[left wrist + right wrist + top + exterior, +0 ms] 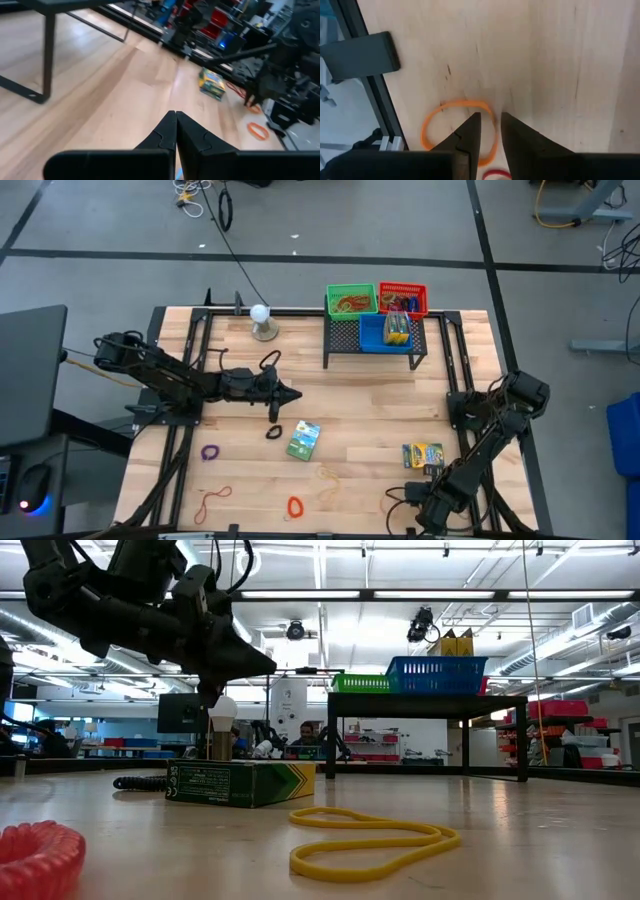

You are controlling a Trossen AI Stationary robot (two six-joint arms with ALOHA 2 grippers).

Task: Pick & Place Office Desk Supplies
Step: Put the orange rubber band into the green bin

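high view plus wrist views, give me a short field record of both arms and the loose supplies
left gripper: shut, empty, above mid table
right gripper: near front edge, jaws narrowly apart astride orange rubber band
green crayon box: flat, table centre
yellow crayon box: right side
purple loop: left side
black mesh rack: back, holds bins

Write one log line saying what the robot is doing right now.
left pincer: shut, empty, above mid-table | right pincer: narrow gap, fingers astride edge of orange rubber band, near front edge | band: flat on table, not lifted
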